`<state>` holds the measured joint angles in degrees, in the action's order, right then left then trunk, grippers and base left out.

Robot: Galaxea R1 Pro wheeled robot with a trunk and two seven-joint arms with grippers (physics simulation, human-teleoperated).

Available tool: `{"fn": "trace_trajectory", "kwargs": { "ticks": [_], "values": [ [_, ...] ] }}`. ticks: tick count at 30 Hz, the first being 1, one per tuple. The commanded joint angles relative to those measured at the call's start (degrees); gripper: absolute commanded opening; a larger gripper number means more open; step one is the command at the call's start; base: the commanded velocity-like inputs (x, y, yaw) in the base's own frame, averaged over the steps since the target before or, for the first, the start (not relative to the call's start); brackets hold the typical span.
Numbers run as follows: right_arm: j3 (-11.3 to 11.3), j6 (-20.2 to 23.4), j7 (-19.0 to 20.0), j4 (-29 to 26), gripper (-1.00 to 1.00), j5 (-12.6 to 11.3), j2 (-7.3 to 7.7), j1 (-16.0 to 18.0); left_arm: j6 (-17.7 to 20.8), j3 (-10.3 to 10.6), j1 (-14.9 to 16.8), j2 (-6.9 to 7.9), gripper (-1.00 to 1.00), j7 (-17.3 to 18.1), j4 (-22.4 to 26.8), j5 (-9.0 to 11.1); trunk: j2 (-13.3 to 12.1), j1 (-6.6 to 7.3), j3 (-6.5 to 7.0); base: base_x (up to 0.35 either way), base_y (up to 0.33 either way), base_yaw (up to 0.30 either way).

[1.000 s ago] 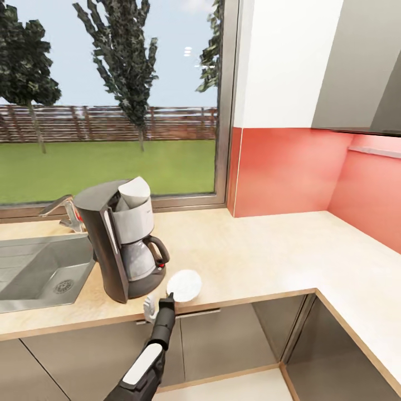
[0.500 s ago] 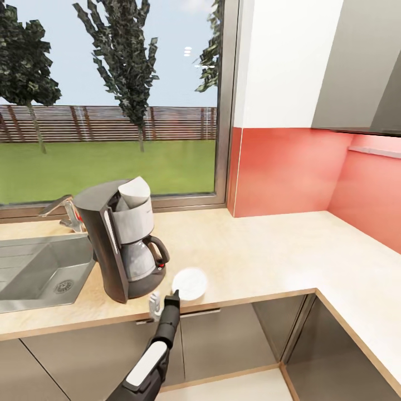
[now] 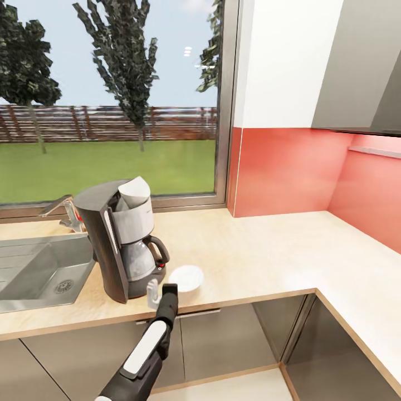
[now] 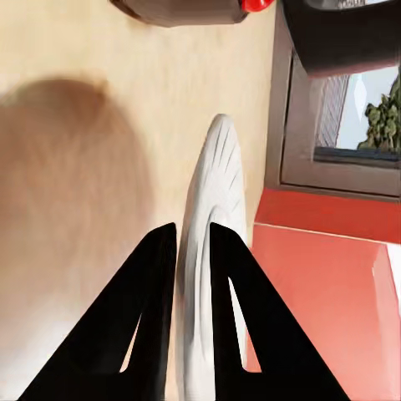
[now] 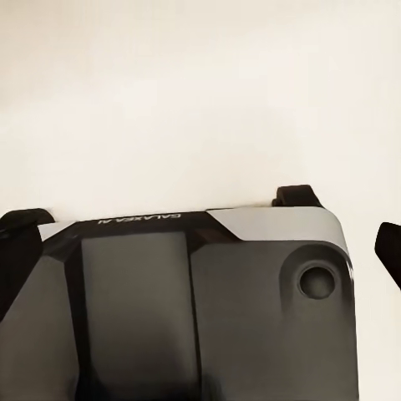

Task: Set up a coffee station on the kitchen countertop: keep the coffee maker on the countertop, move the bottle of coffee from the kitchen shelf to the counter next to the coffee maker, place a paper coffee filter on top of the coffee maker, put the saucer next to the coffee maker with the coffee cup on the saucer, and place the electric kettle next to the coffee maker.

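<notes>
The dark grey coffee maker (image 3: 120,239) stands on the beige countertop (image 3: 267,250) beside the sink, its glass carafe (image 3: 139,259) in place. A white pointed paper coffee filter (image 3: 135,191) sits in its top. My left gripper (image 3: 167,291) is shut on the near rim of the white saucer (image 3: 187,277), which lies almost flat at the worktop just right of the machine. In the left wrist view both black fingers (image 4: 154,284) pinch the saucer (image 4: 215,200) edge-on, with the machine's base and red switch (image 4: 256,4) beyond. My right gripper (image 5: 200,242) rests against the robot's grey body, fingers wide apart.
A steel sink (image 3: 39,273) with a tap (image 3: 61,209) lies left of the machine. Behind it is a big window (image 3: 111,100), and a red backsplash (image 3: 289,167) lines the corner. The worktop runs right and turns along the right wall, above grey cabinet fronts (image 3: 234,334).
My left arm has pushed forward over the counter edge. The saucer has tipped from a tilted pose to nearly flat and sits slightly further in, close to the coffee maker.
</notes>
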<state>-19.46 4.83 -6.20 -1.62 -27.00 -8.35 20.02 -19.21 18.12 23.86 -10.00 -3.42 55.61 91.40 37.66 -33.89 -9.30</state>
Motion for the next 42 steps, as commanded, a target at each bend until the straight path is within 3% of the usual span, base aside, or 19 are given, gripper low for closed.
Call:
{"fn": "trace_trajectory", "kwargs": {
  "ticks": [1,7,10,13,37,38,42],
  "values": [
    [-0.49,0.35,-0.31,-0.12,1.00,-0.42,0.00,0.02,-0.30,0.09,0.05,0.00,-1.00,-0.47,-0.13,0.02,0.08,-0.02,-0.09,0.000,0.000,0.000],
    [-0.49,0.35,-0.31,-0.07,1.00,-0.39,0.00,0.02,-0.80,0.05,0.05,0.00,-1.00,-2.12,-0.40,0.16,0.08,-0.02,-0.09,0.000,0.000,0.000],
    [-0.49,0.35,-0.31,-0.05,1.00,-0.35,0.00,0.02,-4.48,0.06,0.05,0.00,-1.00,-3.66,-0.20,0.18,0.08,-0.02,-0.09,0.000,0.000,0.000],
    [-0.49,0.35,-0.31,-0.05,1.00,-0.34,0.00,0.02,-5.51,0.13,0.05,0.00,-1.00,-4.00,-0.16,0.18,0.08,-0.02,-0.09,0.056,-0.012,0.000],
    [-0.49,0.35,-0.31,-0.05,1.00,-0.33,0.00,0.02,-5.81,0.03,0.05,0.00,-1.00,-3.97,-0.43,0.09,0.08,-0.02,-0.09,0.029,-0.010,0.000],
    [-0.49,0.35,-0.31,-0.05,1.00,-0.33,0.00,0.02,-5.87,0.01,0.05,0.00,1.00,-3.97,-0.42,0.09,0.08,-0.02,-0.09,0.000,0.000,0.000],
    [-0.49,0.35,-0.31,-0.05,1.00,-0.32,0.00,0.02,-5.90,-0.09,0.05,0.00,1.00,-3.98,-0.37,0.01,0.08,-0.02,-0.09,0.000,0.000,0.000]
  ]
}}
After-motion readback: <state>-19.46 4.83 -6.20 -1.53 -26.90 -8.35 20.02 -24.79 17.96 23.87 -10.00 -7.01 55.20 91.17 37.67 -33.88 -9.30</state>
